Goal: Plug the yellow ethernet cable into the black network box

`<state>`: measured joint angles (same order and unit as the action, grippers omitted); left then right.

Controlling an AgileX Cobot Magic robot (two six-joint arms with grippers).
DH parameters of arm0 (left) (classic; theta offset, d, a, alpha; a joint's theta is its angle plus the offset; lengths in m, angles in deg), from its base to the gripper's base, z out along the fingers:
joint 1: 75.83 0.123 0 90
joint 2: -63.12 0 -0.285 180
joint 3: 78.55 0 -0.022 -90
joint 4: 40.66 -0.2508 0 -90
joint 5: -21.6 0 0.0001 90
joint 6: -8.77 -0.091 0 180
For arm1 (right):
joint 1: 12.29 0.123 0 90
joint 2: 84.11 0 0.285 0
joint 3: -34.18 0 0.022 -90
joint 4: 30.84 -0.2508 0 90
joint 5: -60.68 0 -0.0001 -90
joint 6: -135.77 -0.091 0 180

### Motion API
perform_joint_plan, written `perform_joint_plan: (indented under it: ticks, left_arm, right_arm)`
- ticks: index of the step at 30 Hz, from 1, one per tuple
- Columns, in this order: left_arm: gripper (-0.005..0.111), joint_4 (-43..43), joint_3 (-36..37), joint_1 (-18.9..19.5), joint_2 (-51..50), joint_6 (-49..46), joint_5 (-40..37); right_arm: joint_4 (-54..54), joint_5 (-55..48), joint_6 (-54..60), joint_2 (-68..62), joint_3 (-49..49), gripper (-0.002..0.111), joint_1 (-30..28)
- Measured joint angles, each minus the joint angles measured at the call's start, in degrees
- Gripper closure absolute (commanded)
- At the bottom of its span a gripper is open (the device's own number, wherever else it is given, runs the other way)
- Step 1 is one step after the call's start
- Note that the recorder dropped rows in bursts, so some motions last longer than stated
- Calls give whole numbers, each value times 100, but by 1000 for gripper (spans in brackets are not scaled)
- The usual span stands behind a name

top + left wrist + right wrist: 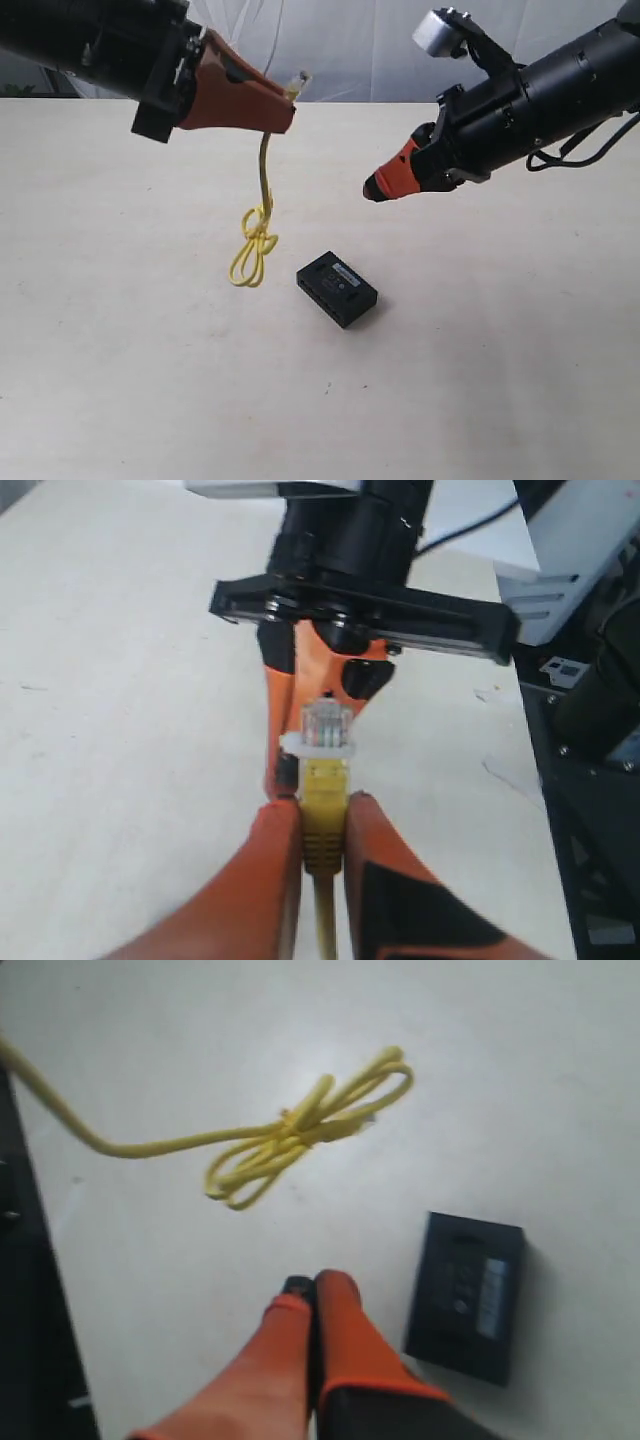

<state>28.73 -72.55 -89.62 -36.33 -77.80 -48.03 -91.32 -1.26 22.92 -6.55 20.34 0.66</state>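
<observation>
Counter [100, 400]: pale, matte, fills the whole frame from near edge to the far white backdrop.

Left arm [90, 45]: black, enters from the far left corner and is raised well above the counter.

Right arm [540, 95]: black, enters from the far right, angled down toward the middle, also clear of the counter.

Left tool [290, 115]: orange fingers, clenched on the yellow cable [262, 215]. In the left wrist view [320, 805] the two fingers pinch the yellow boot just behind the plug, one on each side.

Right tool [372, 190]: orange fingers pressed flat together with nothing between them, confirmed in the right wrist view [315, 1282]. It hangs in the air to the right of the left tool, apart from it, and on the far right side of the box, not touching it.

Box [337, 288]: small, black, flat, lying on the counter about mid-scene and turned at a slant. It has a pale label on top and a row of port openings on the side facing near left. In the right wrist view [468, 1295] it lies just beside the closed fingertips, untouched.

Cable: hangs straight down from the left tool, with the lower part tied into a loose knot of loops [290, 1140] just left of the box, not touching it. I cannot tell whether the lowest loop rests on the counter.

Plug [299, 78]: clear plastic, sticking up above the left fingertips, in no port. Seen closer in the left wrist view [326, 725].
</observation>
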Motion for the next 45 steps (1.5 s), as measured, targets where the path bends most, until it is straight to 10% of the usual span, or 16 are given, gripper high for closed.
perform_joint_plan:
  ticks: [7,16,30,38,41,45]
  left_arm:
    - [107,391,0,266,0,188,0]
    - [107,549,0,344,9,633,0]
    - [107,817,0,344,9,820,0]
    - [107,845,0,344,9,820,0]
    - [107,845,0,344,9,937,13]
    - [68,901,0,344,9,1118,13]
  right_arm:
    - [-1066,-685,710,-22,0,105,245]
    - [-1302,-251,1824,-45,0,27,664]
    - [-2015,783,2788,-211,0,41,1231]
    - [-2099,913,2852,-282,0,109,1240]
    - [-2086,834,2861,-282,0,109,1240]
    - [-1529,1010,2254,-26,0,109,1240]
